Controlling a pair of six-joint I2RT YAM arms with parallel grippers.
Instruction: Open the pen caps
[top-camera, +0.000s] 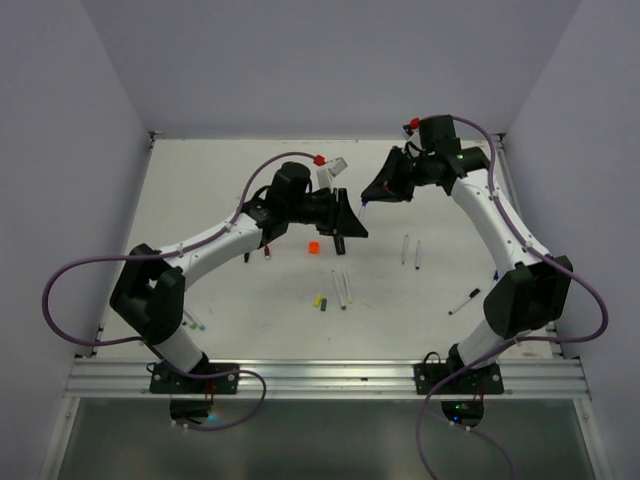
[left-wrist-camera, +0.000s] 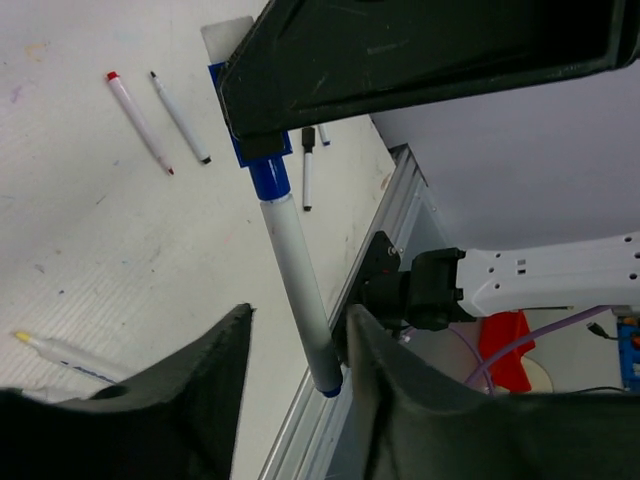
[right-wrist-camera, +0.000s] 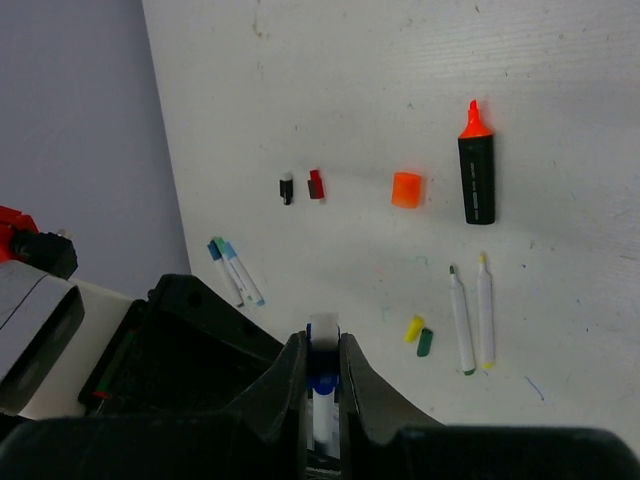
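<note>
My right hand (right-wrist-camera: 322, 345) is pinching the blue cap (left-wrist-camera: 269, 180) of a white pen (left-wrist-camera: 300, 290), holding it up over the bench (left-wrist-camera: 80, 230). My left hand (left-wrist-camera: 300, 315) is waiting open, straddling the barrel without clamping it.

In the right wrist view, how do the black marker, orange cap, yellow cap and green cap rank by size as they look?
1. black marker
2. orange cap
3. yellow cap and green cap: they look about alike, so not ranked.
</note>
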